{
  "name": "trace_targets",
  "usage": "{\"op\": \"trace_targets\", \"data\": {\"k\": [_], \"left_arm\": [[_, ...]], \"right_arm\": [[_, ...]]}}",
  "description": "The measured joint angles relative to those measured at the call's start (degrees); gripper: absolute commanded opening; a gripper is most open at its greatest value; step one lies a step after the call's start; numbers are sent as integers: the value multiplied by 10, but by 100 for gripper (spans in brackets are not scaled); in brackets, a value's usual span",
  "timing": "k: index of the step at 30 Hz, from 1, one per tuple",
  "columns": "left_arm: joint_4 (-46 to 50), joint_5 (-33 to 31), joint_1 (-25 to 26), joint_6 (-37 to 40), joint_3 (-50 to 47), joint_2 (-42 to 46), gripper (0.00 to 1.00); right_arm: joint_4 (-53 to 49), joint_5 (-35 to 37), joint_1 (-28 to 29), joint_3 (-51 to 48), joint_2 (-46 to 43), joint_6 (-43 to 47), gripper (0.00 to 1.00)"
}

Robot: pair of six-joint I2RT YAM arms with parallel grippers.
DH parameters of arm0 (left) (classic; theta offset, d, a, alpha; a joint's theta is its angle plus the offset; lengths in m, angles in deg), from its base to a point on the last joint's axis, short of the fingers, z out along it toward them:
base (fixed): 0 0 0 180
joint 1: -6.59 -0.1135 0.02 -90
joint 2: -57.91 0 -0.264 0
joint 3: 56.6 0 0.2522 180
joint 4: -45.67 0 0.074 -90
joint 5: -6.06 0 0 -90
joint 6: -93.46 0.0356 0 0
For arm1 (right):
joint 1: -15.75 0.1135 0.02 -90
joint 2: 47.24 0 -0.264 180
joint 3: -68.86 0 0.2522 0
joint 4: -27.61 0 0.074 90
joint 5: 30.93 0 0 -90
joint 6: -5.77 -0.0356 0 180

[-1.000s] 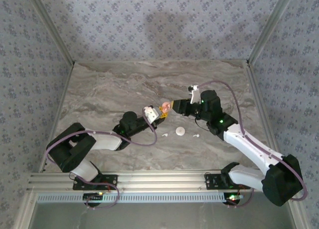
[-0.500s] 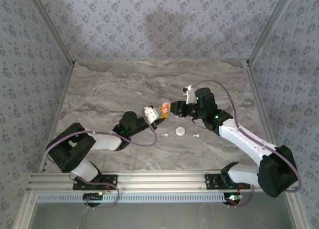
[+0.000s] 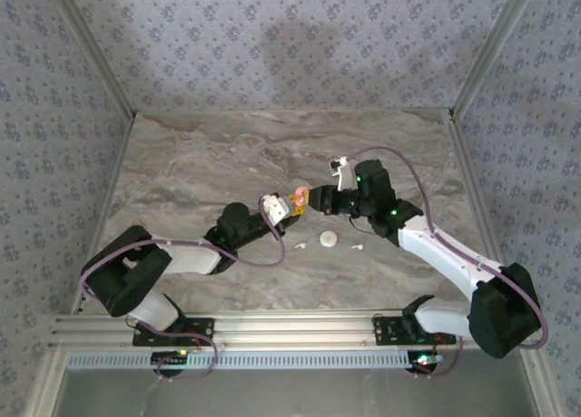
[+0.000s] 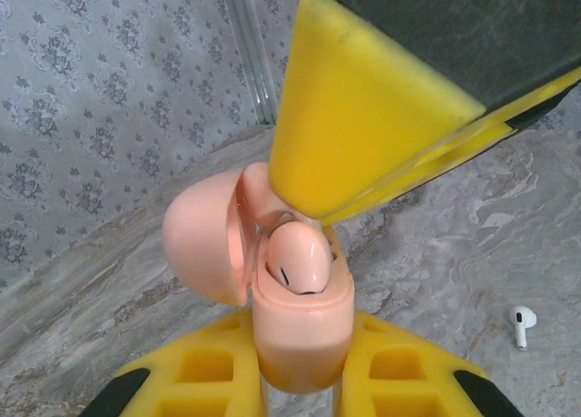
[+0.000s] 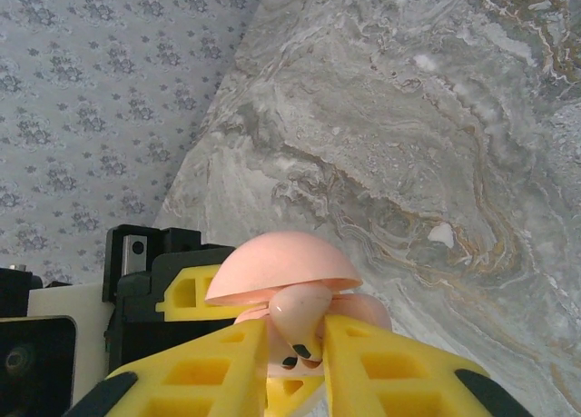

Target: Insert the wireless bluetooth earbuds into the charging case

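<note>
Both arms meet over the middle of the marble table (image 3: 209, 163); the left gripper (image 3: 291, 203) comes in from the left and has the pink charging case (image 4: 304, 331) clamped between its two yellow fingers, case upright and lifted off the surface; the lid (image 4: 201, 244) is swung open to one side, hinged back like a shell.

Now the right gripper (image 5: 297, 329); it reaches in from the opposite side, tip to tip with the left one, and its fingers are drawn narrow around the held earbud (image 4: 298, 256); from the right wrist you see that bud pinched between the yellow pads, just under the rim of the open lid; from the left wrist its rounded head sits in the mouth of the case, with a yellow finger of the right gripper pressing close above it. Whether it is fully seated, I cannot tell.

Down on the table, nearer the arm bases, a white disc (image 3: 328, 240) lies flat; a loose earbud (image 3: 300, 246) rests just to its left, and another loose earbud (image 3: 357, 248) just to its right; both lie apart from the disc and well below the two grippers.
</note>
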Motion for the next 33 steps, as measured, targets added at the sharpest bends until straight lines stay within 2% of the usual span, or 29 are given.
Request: {"op": "trace_targets", "data": {"k": [7, 13, 18, 23, 33], "left_arm": [[2, 0, 0, 2, 0, 3, 10], [1, 0, 0, 2, 0, 15, 10], [2, 0, 0, 4, 0, 15, 10], [2, 0, 0, 7, 0, 15, 10], [3, 0, 0, 8, 0, 15, 10]], "right_arm": [[-46, 12, -2, 14, -9, 4, 38], [-74, 20, -7, 35, -11, 14, 39], [-83, 20, -11, 52, -10, 25, 49], [-85, 19, -11, 63, 1, 27, 50], [-94, 20, -14, 64, 13, 30, 39]]}}
